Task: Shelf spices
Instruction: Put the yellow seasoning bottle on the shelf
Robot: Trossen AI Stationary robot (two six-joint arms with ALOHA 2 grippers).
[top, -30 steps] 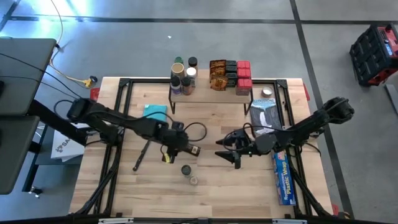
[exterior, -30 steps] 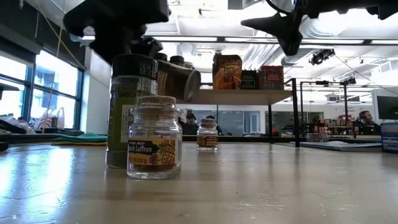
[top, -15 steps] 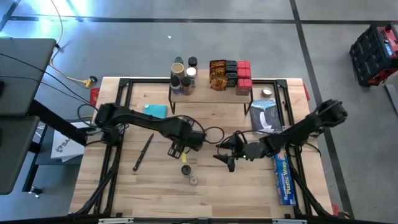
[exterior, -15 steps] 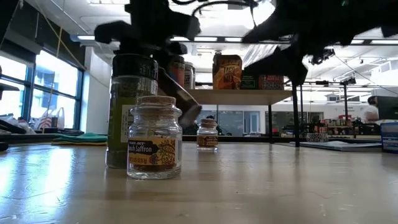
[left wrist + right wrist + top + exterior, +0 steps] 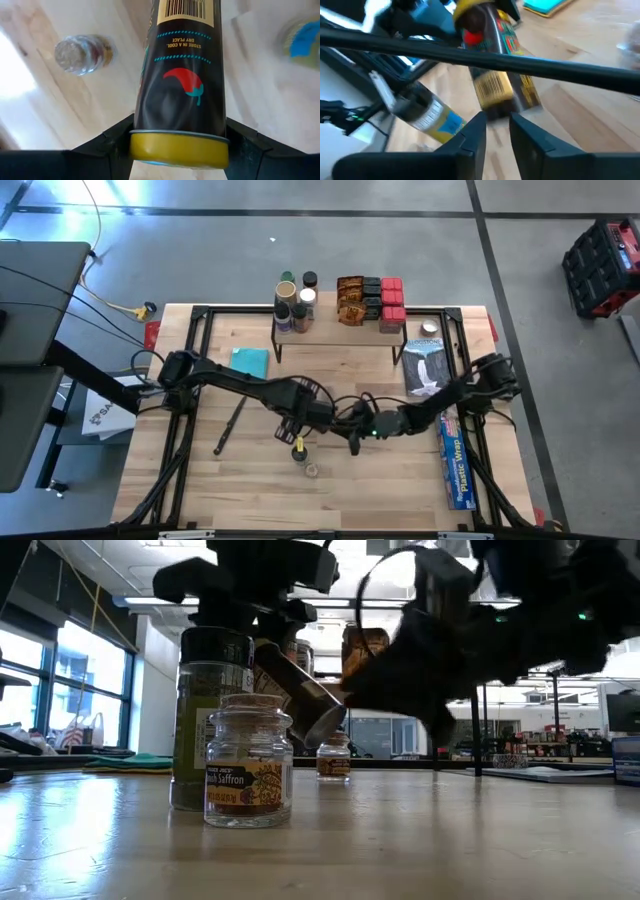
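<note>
My left gripper (image 5: pixel 300 420) is over the table's middle, shut on a dark spice tin (image 5: pixel 182 75) with a yellow lid and a red chili mark. My right gripper (image 5: pixel 497 132) has come in from the right to the tin's bottom end (image 5: pixel 325 725); its fingers are drawn close, with only a narrow gap. A tall black-lidded jar (image 5: pixel 210 720) and a small saffron jar (image 5: pixel 248 775) stand on their bases near the front. The shelf (image 5: pixel 340 330) at the far edge carries jars and boxes. My left gripper pinches the tin between its two fingers, one on each side of the body just below the yellow lid (image 5: pixel 177 147). The tin is lifted clear and slants, lid end up, bottom end down toward the table's right. My right gripper is at the tin's bottom end (image 5: pixel 510 110); I cannot tell whether it touches it.
A teal cloth (image 5: pixel 250 360) and a black pen-like tool (image 5: pixel 230 425) lie on the left. A long blue plastic-wrap box (image 5: pixel 455 460) and a flat packet (image 5: pixel 428 365) lie on the right. Another small jar (image 5: pixel 333 755) stands farther back. A cable (image 5: pixel 520 67) crosses in front of my right gripper.
My left gripper has carried the tin toward the table's right and tipped its bottom end downward. My right gripper has gone toward the table's left, up to the tin, and its fingers have drawn together.
</note>
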